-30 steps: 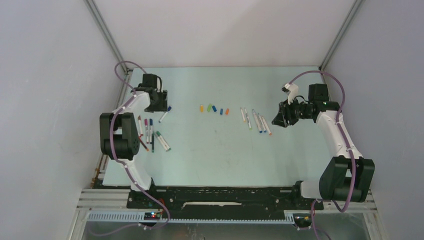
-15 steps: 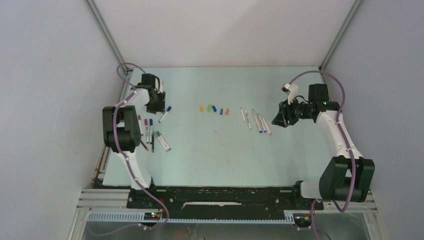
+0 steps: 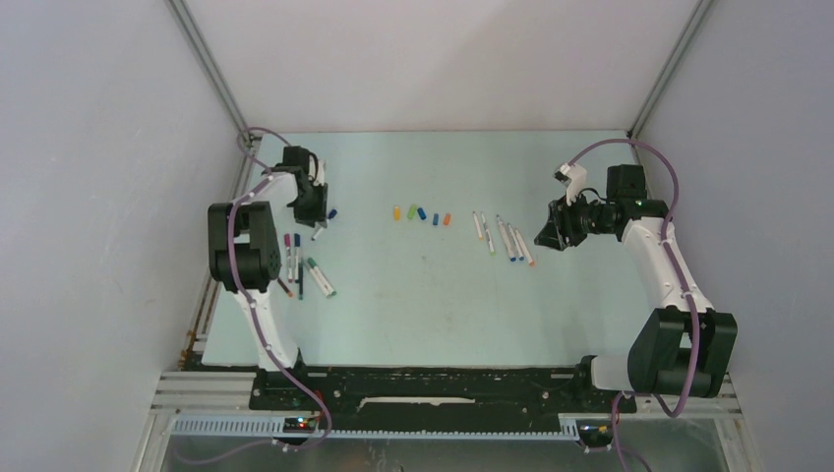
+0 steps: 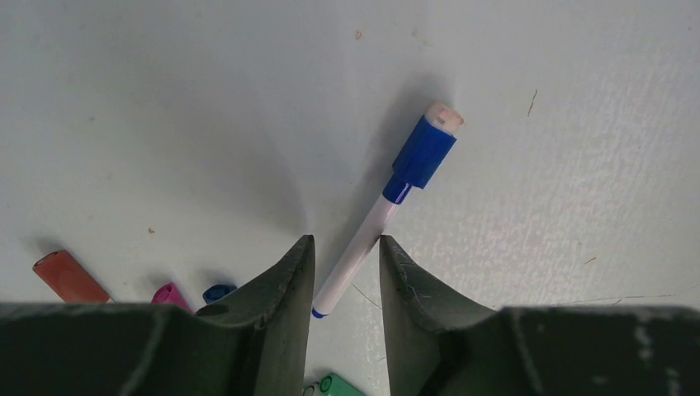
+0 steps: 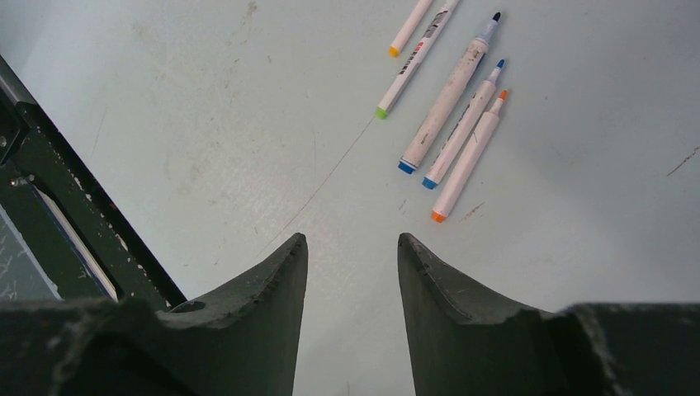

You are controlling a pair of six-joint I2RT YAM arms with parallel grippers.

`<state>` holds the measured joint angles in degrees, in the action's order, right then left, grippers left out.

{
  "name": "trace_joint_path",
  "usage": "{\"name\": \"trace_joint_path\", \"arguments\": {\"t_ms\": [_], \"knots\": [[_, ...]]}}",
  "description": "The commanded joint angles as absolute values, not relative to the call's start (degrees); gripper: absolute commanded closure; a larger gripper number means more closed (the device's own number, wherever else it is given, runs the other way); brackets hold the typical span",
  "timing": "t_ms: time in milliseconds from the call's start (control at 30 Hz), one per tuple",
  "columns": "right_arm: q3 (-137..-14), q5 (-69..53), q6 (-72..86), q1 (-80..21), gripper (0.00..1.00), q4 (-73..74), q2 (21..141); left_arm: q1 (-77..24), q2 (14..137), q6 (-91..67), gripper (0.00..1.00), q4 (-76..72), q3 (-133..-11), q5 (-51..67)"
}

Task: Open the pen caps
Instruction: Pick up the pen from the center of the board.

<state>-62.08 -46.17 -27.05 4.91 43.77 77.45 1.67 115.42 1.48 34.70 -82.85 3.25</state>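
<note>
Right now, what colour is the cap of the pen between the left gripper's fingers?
The cap is blue; left wrist view shows it best.

Left arm [image 3: 239, 258]: white curved link shells between chunky black joint housings.
Right arm [image 3: 661, 258]: the same white shells and black joints, with a small white block [image 3: 568, 175] mounted at the wrist.
Cables [image 3: 620, 143]: a mauve-purple cable loops along each arm down to its base.
Left hand [image 4: 345, 247]: two matte, dark greenish-black fingers that taper to curved tips, with faintly scuffed surfaces.
Right hand [image 5: 351, 243]: matching dark tapered fingers with speckled wear on the lower bodies.
Base plate [image 3: 443, 388]: a black plate spanning both mounts.
</note>
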Motion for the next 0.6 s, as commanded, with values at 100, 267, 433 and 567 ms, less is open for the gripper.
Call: {"name": "trace_joint_path", "arguments": {"t_ms": [100,267,433,567], "knots": [[-62.4,-47.3,-27.8,5.3,0.53,43.9,76.4,1.7,116.4,0.6,0.70,35.9,-86.1,3.9],[-62.5,-47.5,-27.7,5.4,0.53,43.9,76.1,1.7,116.3,0.4,0.71,36.0,-85.8,4.0],[-62.4,-47.7,-27.7,5.6,0.53,44.0,75.8,1.5,116.7,-1.2,0.69,37.7,-86.5,5.0],[-62.5,-48.2,-27.8,5.9,0.53,44.0,75.5,0.5,117.5,-2.3,0.68,39.9,-88.0,4.3]]}}
